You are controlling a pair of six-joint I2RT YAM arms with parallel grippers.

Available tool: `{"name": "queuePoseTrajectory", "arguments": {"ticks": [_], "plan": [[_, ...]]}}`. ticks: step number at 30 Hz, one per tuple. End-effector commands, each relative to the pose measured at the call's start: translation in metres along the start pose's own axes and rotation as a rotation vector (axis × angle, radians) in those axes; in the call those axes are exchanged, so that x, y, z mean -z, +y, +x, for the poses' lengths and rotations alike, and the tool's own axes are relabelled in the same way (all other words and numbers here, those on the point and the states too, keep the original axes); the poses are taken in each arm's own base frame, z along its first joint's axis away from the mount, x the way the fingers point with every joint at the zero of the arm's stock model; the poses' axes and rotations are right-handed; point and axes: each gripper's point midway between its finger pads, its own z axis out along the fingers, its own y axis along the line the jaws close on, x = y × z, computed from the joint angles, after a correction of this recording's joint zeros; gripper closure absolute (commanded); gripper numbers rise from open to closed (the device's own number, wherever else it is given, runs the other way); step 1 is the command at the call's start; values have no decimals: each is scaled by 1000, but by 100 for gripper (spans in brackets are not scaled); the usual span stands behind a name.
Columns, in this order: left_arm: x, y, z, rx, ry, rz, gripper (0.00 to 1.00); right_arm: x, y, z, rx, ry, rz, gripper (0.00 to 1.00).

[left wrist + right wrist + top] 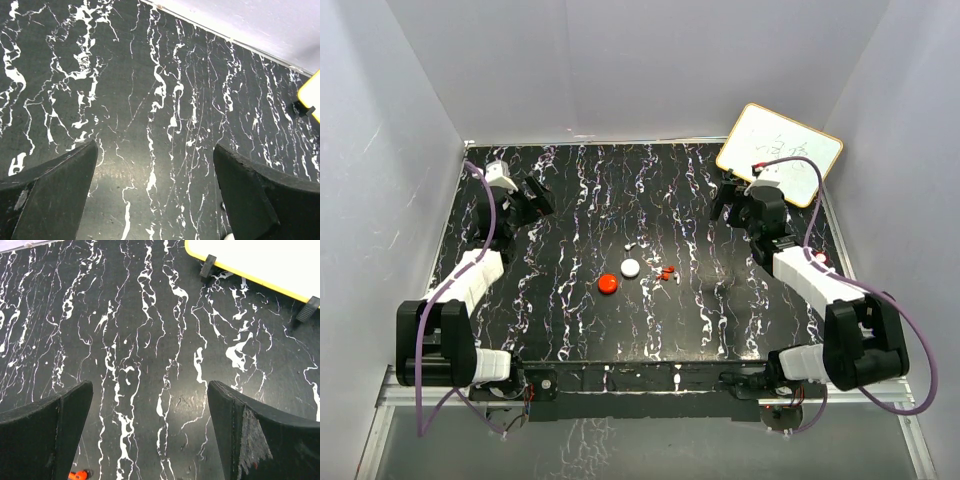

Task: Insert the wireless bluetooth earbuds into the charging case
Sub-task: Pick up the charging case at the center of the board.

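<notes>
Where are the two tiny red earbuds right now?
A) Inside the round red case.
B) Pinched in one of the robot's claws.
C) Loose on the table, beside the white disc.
C: the earbuds lie bare on the black table, just right of the white disc, apart from the red case.

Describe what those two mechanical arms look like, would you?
Both the left arm and right arm have white segments joined by chunky black joints. A thin purple cable loops along each. The left pincer and right pincer have broad, matte black wedge-shaped fingers.
</notes>
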Motion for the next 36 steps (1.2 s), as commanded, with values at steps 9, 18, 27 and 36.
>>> {"name": "queuePoseTrajectory", "arguments": {"ticks": [9, 18, 27, 36], "plan": [[19, -16, -31, 116, -34, -3, 1, 40, 55, -44, 4, -117, -282, 2], [24, -16, -26, 106, 8, -16, 1, 32, 58, -35, -42, -34, -280, 2], [24, -32, -7, 115, 44, 91, 1, 26, 71, -17, -21, 32, -346, 2], [30, -63, 10, -26, 81, 128, 1, 26, 84, -8, 13, 62, -376, 4]]}}
